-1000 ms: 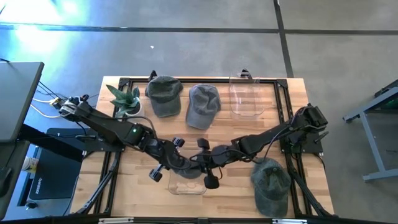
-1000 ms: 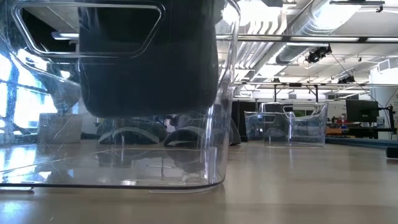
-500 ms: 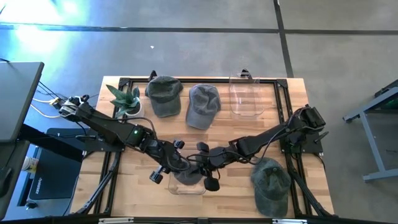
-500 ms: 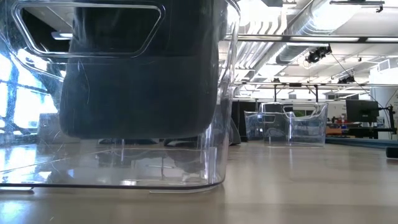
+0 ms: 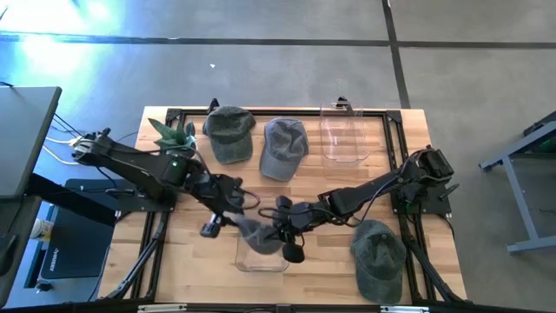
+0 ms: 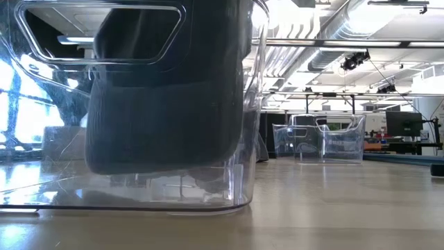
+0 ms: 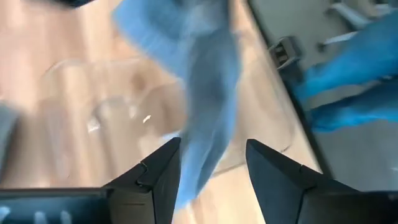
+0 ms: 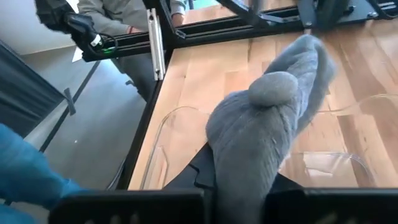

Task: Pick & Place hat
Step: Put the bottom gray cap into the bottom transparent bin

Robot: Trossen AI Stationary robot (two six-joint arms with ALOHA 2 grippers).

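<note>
A grey hat (image 5: 254, 231) hangs over and into the clear bin (image 5: 261, 257) at the table's near middle. In the low view the hat (image 6: 163, 118) fills the bin's (image 6: 243, 187) upper part. My right gripper (image 5: 281, 233) comes from the right and is shut on the hat, which is heaped over it (image 8: 267, 118). My left gripper (image 7: 211, 171) is open just left of the bin (image 5: 231, 212). A blurred strip of the hat (image 7: 208, 112) lies beyond and between its fingers. My right gripper is shut on the hat, but the cloth heaped over the fingers (image 8: 249, 162) hides the place of contact. The hat's lower end (image 6: 152, 163) hangs inside the bin, a little above its floor. My left gripper has cloth between its open fingers; whether they touch it, I cannot tell.
Two more hats (image 5: 230, 130) (image 5: 283, 146) and a second clear bin (image 5: 343, 135) lie along the far edge. A potted plant (image 5: 174, 137) stands at the far left. Another hat (image 5: 379, 257) lies at the near right. A person's legs show beyond the table's edge.
My left gripper has opened, let go of the hat and drawn back toward the table's left and far edges. The hat, still in my right gripper, has sunk deeper into the bin.
</note>
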